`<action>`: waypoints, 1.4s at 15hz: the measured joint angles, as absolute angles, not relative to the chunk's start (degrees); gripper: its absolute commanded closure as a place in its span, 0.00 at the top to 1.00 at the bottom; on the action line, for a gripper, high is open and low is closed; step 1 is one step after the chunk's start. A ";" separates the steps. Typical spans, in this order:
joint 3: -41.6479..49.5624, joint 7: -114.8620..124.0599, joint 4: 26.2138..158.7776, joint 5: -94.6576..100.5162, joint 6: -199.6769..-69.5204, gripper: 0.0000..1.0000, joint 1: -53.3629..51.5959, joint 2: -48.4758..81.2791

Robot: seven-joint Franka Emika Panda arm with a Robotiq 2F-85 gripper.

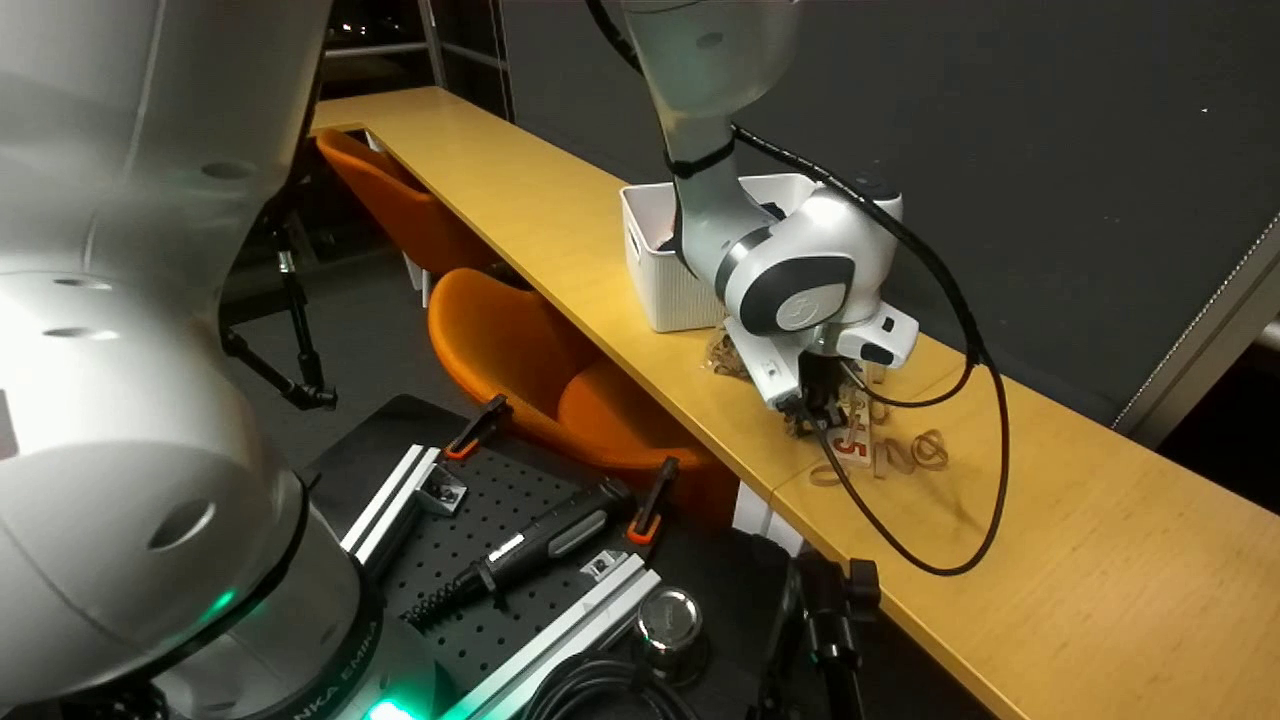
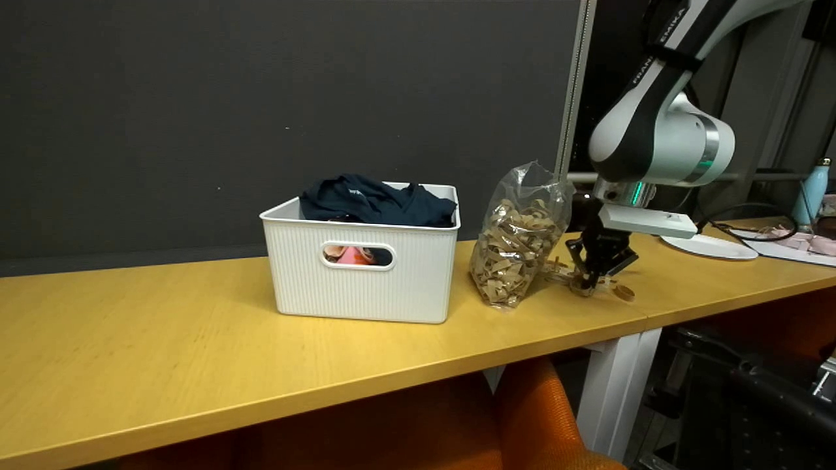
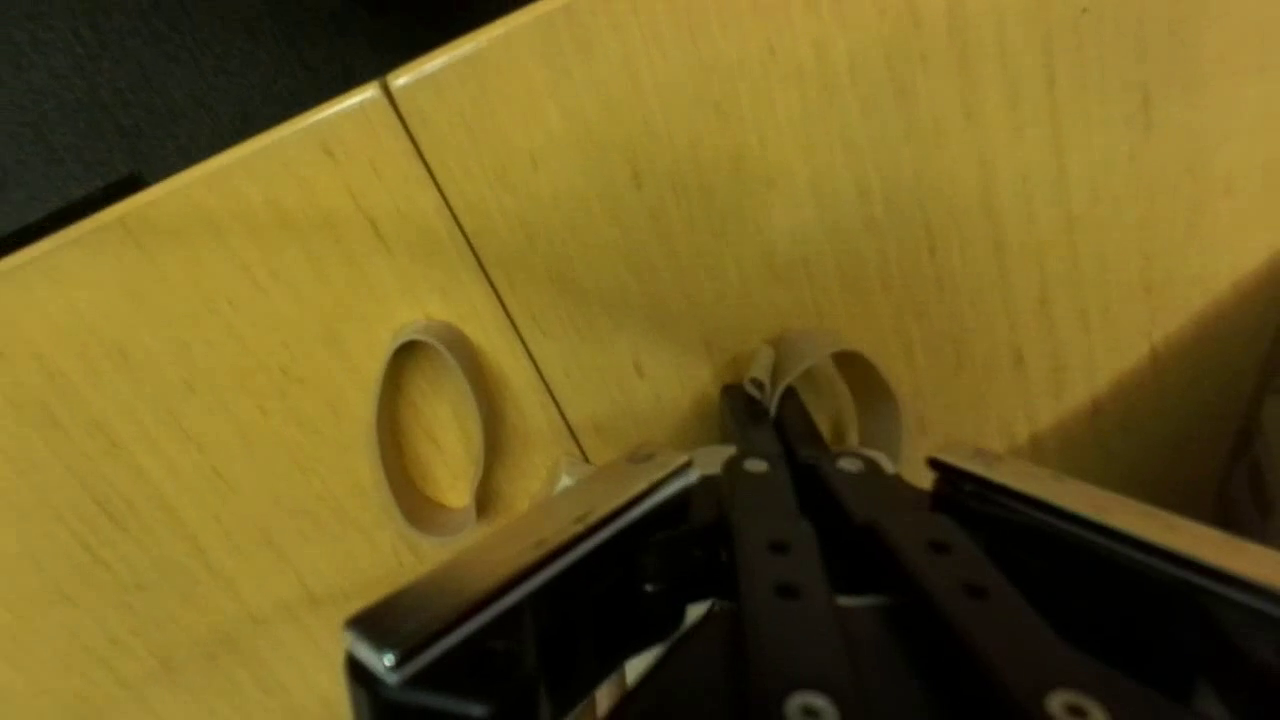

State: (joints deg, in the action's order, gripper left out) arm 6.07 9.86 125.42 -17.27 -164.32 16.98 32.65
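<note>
Tan rubber band (image 3: 877,400), one: pinched in the clenched gripper (image 3: 765,402); best lifted straight up, grip firm, clear of the loose loop (image 3: 465,375) lying apart.

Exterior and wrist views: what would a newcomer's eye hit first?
First, the white ribbed plastic basket with dark-blue cloth, on the long yellow wooden table in an exterior view. Beside it stands a clear plastic bag of tan curled strips. In the wrist view, the black two-fingered gripper is closed on a curled tan band.
</note>
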 measured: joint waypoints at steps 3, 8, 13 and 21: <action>7.60 10.36 128.53 -17.23 -164.43 0.01 16.48 28.32; 13.95 12.38 133.18 -14.91 -165.33 0.01 13.63 18.90; 15.35 12.97 133.45 -9.86 -169.15 0.01 12.26 11.83; 14.96 20.03 133.55 -1.20 -170.98 0.01 3.94 6.48</action>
State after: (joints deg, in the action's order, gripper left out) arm 14.96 20.03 133.55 -1.20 -170.98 3.94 6.48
